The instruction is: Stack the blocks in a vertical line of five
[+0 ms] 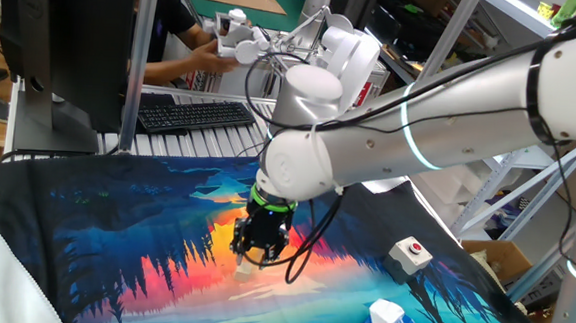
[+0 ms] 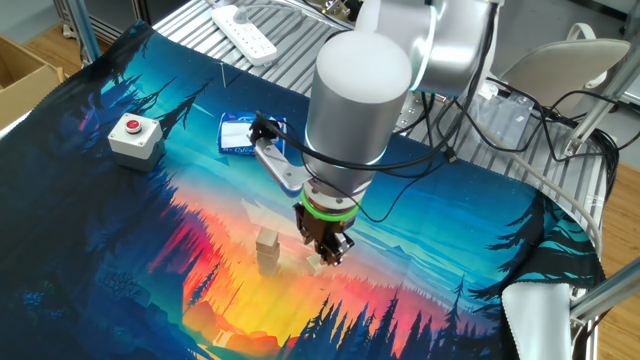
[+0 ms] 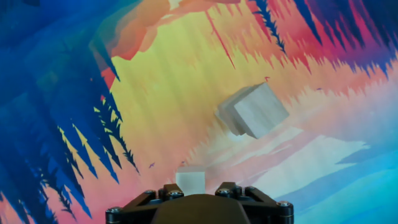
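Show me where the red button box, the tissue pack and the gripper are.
Red button box [image 2: 134, 137]: the other fixed view, on its white side.
Tissue pack [image 1: 387, 321]: one fixed view, on its white tissue.
Gripper [image 1: 259, 252]: one fixed view, between its fingertips.

Counted in sight: four blocks [image 2: 267, 250], one button box [image 2: 135, 137], one tissue pack [image 2: 240, 135], one keyboard [image 1: 193, 114], one power strip [image 2: 245, 32].

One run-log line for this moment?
phase: picking | gripper: low over block, grasp unclear | stack: partial, beside gripper
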